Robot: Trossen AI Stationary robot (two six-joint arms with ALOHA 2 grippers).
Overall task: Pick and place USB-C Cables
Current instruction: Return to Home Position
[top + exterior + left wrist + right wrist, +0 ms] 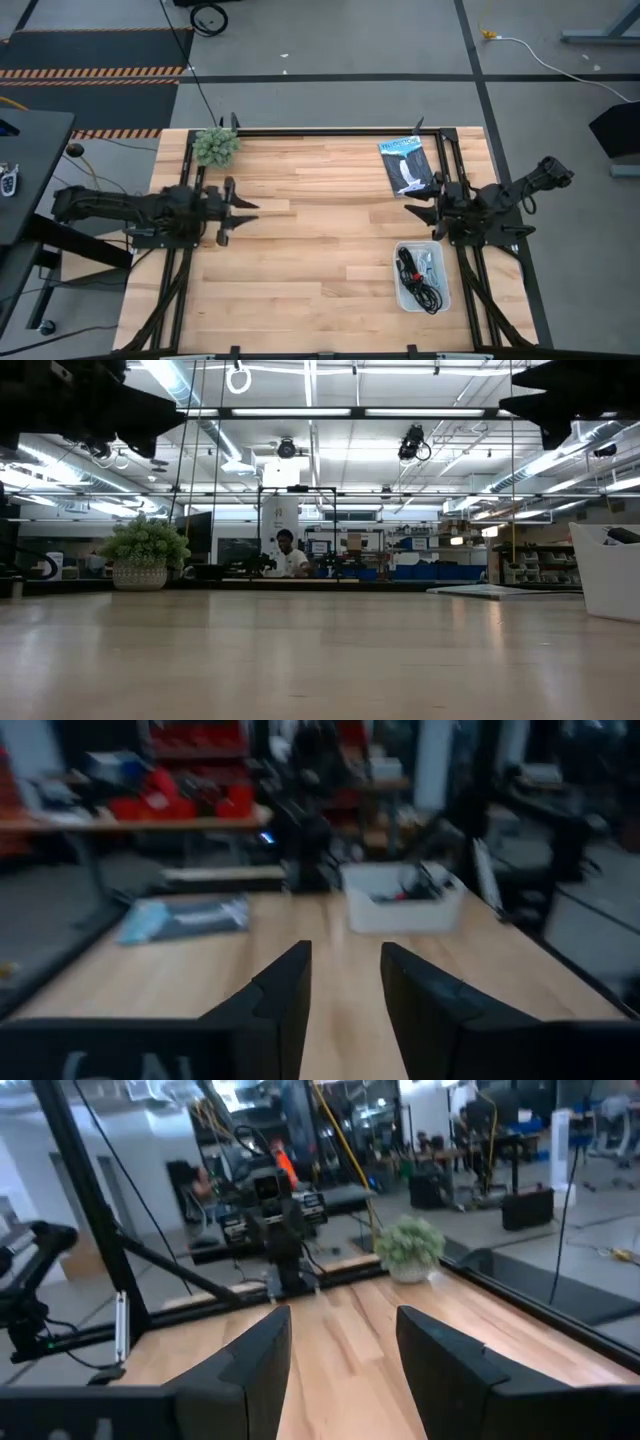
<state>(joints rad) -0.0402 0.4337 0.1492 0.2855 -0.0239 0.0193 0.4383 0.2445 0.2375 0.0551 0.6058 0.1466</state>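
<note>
The USB-C cables (418, 275) lie coiled in a white bin (403, 290) near the table's right near corner. Black loops show plainly, with something pale (430, 262) beside them; I cannot make out the light blue one. Above the table's left side, my left gripper (240, 215) hangs open, pointing right; its own view shows the open fingers (345, 985) and the bin (400, 905) far ahead. My right gripper (420, 222) is open over the right side, just beyond the bin and pointing left, with spread fingers (340, 1350).
A flat black-and-blue packet (405, 165) lies near the far right corner. A fuzzy green plant ball (216, 145) stands at the far left. Bare wood (320, 230) spans the middle between the arms. A person (290, 555) sits far behind the table.
</note>
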